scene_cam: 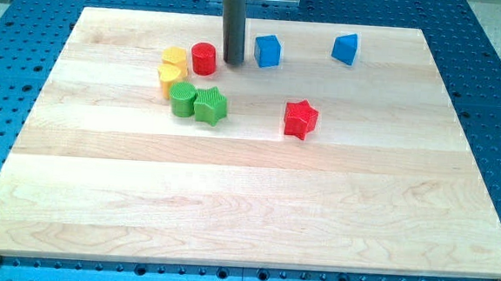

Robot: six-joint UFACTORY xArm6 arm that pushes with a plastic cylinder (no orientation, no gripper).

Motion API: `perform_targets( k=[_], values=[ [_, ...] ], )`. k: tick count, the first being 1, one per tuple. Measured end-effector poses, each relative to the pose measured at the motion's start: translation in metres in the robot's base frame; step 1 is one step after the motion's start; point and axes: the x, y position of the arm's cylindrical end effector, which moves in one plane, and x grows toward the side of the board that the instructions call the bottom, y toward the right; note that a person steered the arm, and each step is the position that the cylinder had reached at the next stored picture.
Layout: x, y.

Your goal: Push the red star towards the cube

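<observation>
The red star [301, 119] lies right of the board's middle, in the upper half. The blue cube [267, 51] sits near the view's top, up and left of the star. My tip [233, 62] rests on the board just left of the blue cube and right of a red cylinder [204, 58]. The tip is well up and left of the red star, not touching it.
A blue triangular block [346, 49] sits at the top right. A yellow block [175, 57] and a yellow heart [171, 75] lie left of the red cylinder. A green cylinder [182, 99] and a green star [210, 106] touch below them. The wooden board [246, 210] lies on a blue perforated table.
</observation>
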Motion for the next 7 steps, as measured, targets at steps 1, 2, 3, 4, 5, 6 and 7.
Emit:
perform_targets(
  k=[1,2,3,4,5,6,7],
  values=[
    [-0.002,0.042],
    [0.003,0.059],
    [0.064,0.101],
    [0.094,0.166],
    [0.165,0.118],
    [0.173,0.117],
    [0.180,0.088]
  ],
)
